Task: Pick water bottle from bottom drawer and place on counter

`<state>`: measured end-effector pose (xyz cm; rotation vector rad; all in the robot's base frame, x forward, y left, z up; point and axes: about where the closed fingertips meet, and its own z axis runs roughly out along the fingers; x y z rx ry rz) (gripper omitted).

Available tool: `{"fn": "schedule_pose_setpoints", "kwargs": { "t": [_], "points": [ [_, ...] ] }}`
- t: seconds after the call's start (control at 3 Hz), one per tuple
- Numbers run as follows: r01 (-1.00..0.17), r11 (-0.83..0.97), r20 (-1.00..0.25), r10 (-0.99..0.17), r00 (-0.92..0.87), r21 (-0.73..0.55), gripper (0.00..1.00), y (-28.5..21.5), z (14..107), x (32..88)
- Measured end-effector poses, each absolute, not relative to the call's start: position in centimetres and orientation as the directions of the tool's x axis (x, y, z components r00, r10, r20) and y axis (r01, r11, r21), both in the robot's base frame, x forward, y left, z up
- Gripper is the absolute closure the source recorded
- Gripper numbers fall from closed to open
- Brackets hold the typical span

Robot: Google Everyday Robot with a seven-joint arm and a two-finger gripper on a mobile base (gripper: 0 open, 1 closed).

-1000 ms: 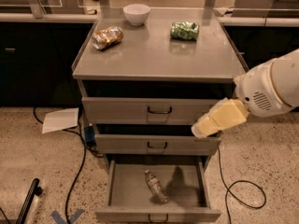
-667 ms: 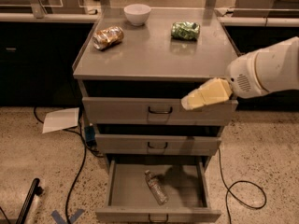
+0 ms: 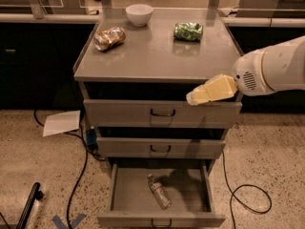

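Note:
The water bottle [image 3: 158, 191], clear with a white-and-red label, lies on its side in the open bottom drawer [image 3: 128, 199], near the middle. The counter [image 3: 152, 51] is the grey top of the cabinet. My gripper [image 3: 195, 97] reaches in from the right on a white arm. It hangs in front of the cabinet, a little higher than the counter top and well above the bottle. It holds nothing that I can see.
On the counter stand a white bowl [image 3: 139, 14], a crushed brown can [image 3: 109, 38] and a crushed green can [image 3: 188, 31]. The two upper drawers are closed. Cables [image 3: 78, 175] and a sheet of paper [image 3: 62, 122] lie on the floor to the left, another cable [image 3: 240, 194] to the right.
My gripper has moved a little to the left, at the same height. The bottle has not moved.

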<state>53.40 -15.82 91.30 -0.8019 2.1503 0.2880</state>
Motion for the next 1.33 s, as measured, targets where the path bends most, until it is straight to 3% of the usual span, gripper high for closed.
{"fn": "schedule_pose_setpoints", "kwargs": {
  "t": [0.67,1.33],
  "points": [
    [-0.555,0.825,-0.795,-0.264,-0.546,0.107,0.00,-16.7,81.4,52.9],
    [-0.488,0.852,-0.818,-0.137,-0.559,0.190,0.00,-16.8,70.6,52.6]
  ]
}}
